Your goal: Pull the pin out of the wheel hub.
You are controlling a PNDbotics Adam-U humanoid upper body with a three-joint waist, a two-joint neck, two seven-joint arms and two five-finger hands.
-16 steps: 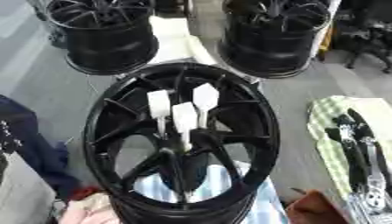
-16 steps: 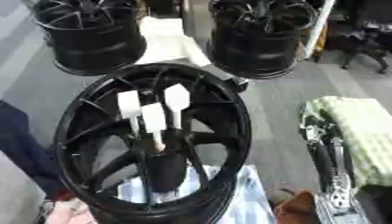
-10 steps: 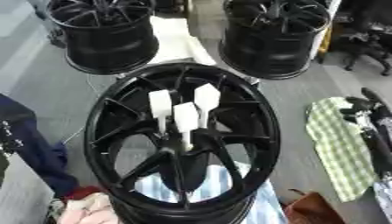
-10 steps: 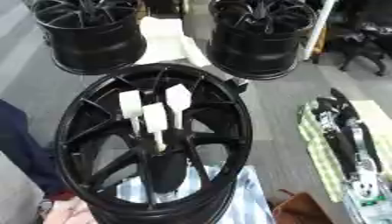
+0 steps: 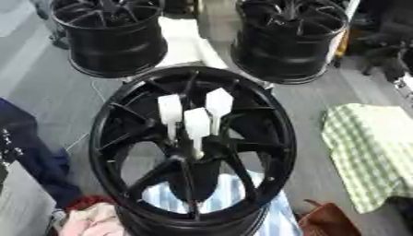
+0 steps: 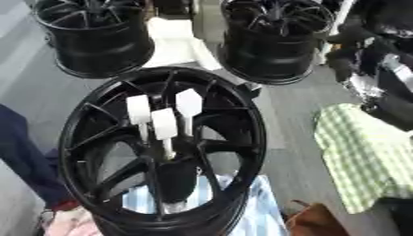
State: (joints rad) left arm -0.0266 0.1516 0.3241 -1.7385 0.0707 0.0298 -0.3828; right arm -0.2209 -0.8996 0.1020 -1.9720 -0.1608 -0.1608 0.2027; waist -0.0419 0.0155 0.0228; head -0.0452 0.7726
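My right arm (image 6: 379,69) shows in the right eye view and barely in the left, hand indistinct, grip unclear. Three white pins (image 5: 196,123) stand in the near wheel (image 5: 278,138).

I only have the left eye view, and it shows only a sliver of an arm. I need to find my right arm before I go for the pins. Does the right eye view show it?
Observer: Partly. A black and silver shape, probably the right arm, stands at the right edge, beyond the checked cloth. I cannot make out a hand.
Operator: Where does it sit relative to the cloth?
Observer: Its dark lower end overlaps the cloth's far right corner in the picture, well to the right of the wheel and the three white pins.
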